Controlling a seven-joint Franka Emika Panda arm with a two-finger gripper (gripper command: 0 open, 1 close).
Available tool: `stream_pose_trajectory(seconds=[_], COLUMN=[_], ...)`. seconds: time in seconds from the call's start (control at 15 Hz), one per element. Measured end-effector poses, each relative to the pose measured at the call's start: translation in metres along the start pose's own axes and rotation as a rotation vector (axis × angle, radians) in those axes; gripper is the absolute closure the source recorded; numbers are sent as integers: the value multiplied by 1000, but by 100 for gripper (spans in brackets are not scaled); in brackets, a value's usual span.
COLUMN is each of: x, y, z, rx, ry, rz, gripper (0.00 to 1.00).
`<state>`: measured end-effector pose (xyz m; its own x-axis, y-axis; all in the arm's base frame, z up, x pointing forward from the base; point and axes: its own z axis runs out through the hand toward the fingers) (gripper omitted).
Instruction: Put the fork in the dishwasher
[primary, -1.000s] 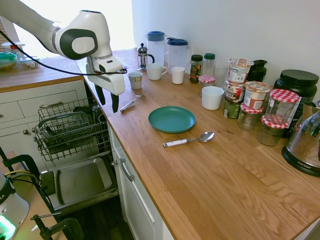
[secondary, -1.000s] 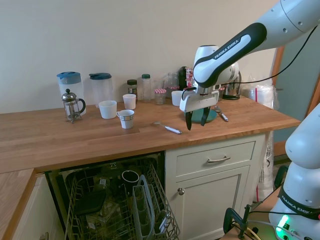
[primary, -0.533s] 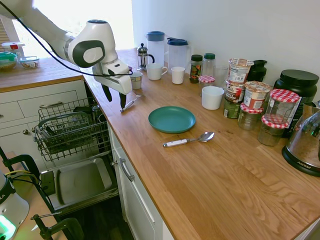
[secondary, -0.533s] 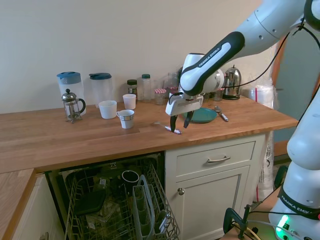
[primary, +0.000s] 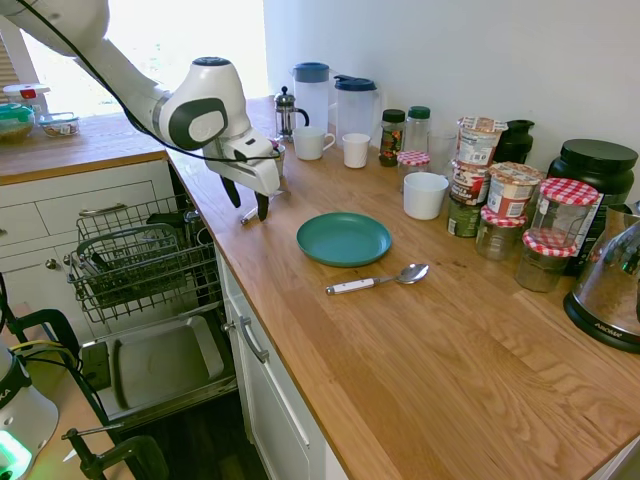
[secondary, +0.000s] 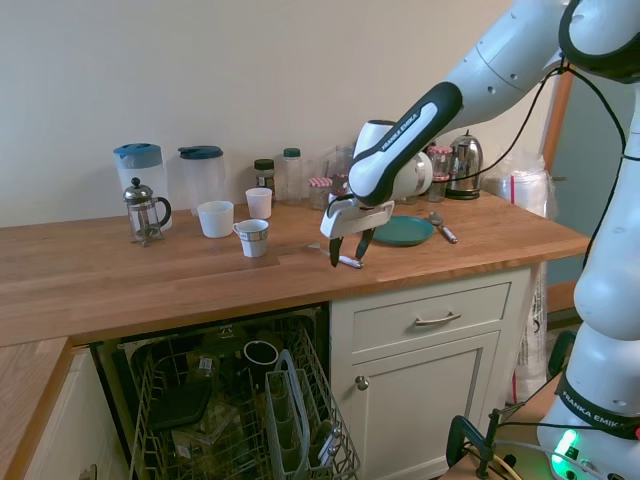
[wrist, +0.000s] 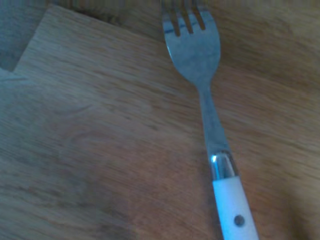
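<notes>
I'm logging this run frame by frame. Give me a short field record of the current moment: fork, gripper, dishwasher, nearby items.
fork: lies flat on the wooden counter, metal tines and white handle in the wrist view
gripper: open, pointing down, just over the fork near the counter's front edge
contact: none visible, fork not yet grasped
dishwasher: open below the counter, wire rack pulled out
nearby: green plate, spoon, white cup
</notes>
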<state>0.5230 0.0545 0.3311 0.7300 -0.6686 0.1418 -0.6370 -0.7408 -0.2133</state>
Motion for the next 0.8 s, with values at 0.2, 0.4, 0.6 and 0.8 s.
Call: stream_pose_trajectory(seconds=[0.2,0.4,0.6,0.8], x=[1,5,8,12], y=[-2,0,3,2], z=[0,-1,1,4], rx=[4,5,1,0], ry=[3,8,7,8], rz=[-1,8,16,20], gripper=[100,100,100,100])
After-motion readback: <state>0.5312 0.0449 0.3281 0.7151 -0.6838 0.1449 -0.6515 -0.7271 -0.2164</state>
